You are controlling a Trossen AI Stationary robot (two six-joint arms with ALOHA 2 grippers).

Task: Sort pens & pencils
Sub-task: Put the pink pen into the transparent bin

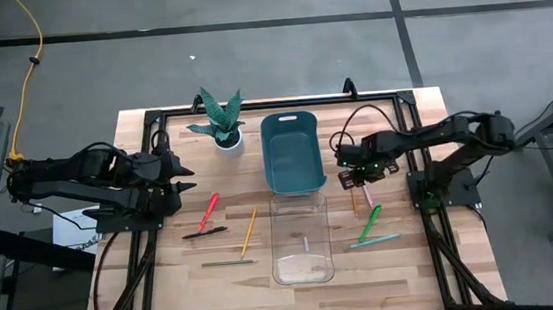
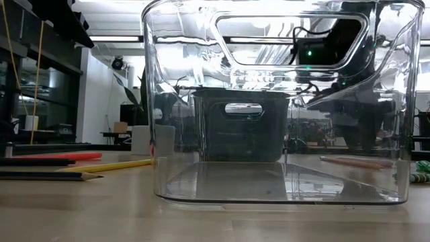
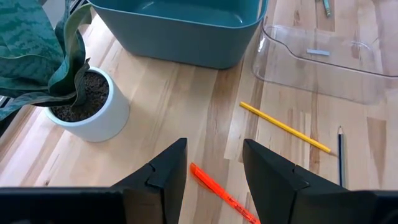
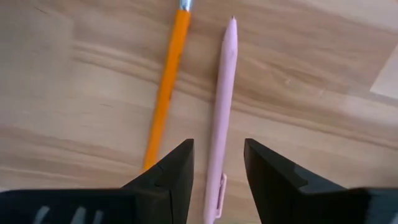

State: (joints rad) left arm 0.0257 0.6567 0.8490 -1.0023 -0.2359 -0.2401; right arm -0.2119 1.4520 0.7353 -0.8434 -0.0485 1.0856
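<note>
Pens and pencils lie scattered on the wooden table in the high view, on both sides of a clear bin that sits just in front of a teal bin. Left of the clear bin are a red pen, a black pen, a yellow pencil and a grey-brown pencil; right of it are two green pens. A potted plant stands near the teal bin. The left gripper waits by the plant; the right gripper hangs low beside the teal bin.

In the low view, the clear bin fills the middle and the teal bin shows through it.

The left wrist view shows parted, empty fingers above the red pen.

The right wrist view shows fingers apart, holding nothing, straddling a pink pen with an orange pencil just beside it.
</note>
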